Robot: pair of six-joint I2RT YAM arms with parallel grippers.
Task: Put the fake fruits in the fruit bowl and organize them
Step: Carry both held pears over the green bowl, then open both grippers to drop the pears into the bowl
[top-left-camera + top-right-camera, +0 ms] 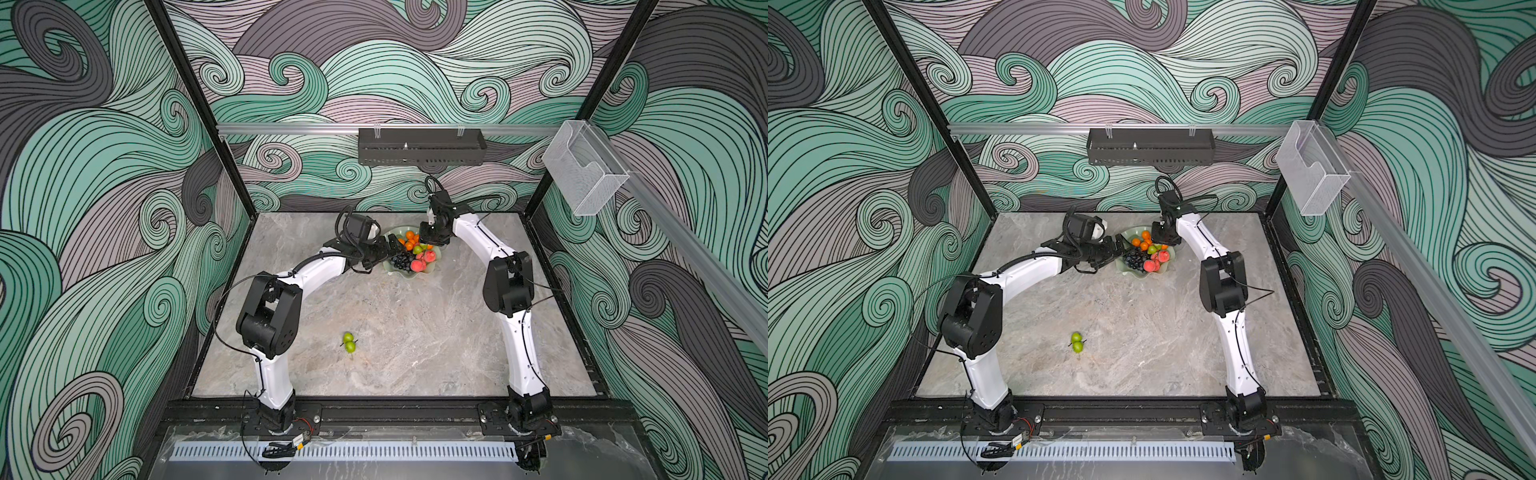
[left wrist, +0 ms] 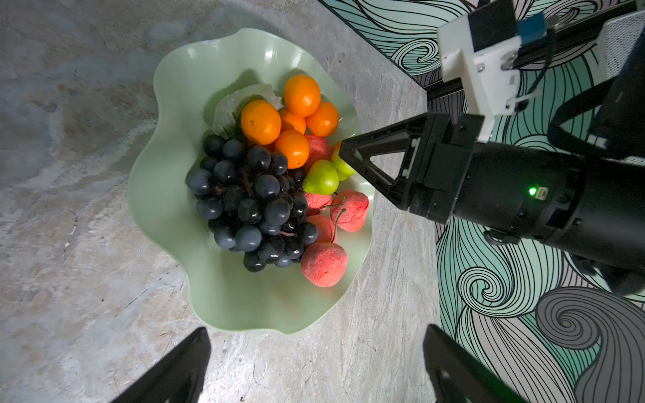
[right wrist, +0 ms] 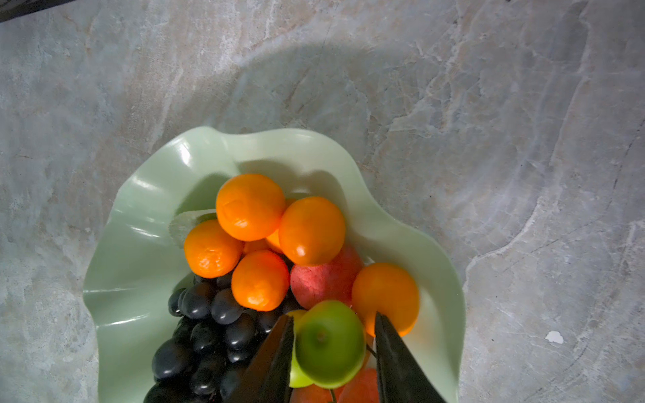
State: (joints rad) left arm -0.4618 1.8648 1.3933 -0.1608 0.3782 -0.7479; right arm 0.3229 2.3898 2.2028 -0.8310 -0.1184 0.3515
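The pale green fruit bowl (image 1: pixel 390 270) (image 2: pixel 167 195) stands at the back of the table. It holds several oranges (image 2: pixel 261 122), a dark grape bunch (image 2: pixel 251 206), several pinkish peaches (image 2: pixel 324 265) and two green pears (image 2: pixel 321 178). My right gripper (image 3: pixel 334 317) (image 1: pixel 426 243) hangs over the bowl's far side, open. A green pear (image 3: pixel 328 345) lies between its fingers, with a gap to one finger. My left gripper (image 2: pixel 316 335) (image 1: pixel 392 249) stands open and empty at the bowl's left rim. Two more green pears (image 1: pixel 349 343) (image 1: pixel 1076 342) lie together on the table, near the front.
A black rack (image 1: pixel 422 146) hangs on the back rail above the bowl. A white mesh basket (image 1: pixel 584 170) is mounted on the right rail. The patterned back wall rises just behind the bowl. The marble table (image 1: pixel 415 324) spreads between both arms.
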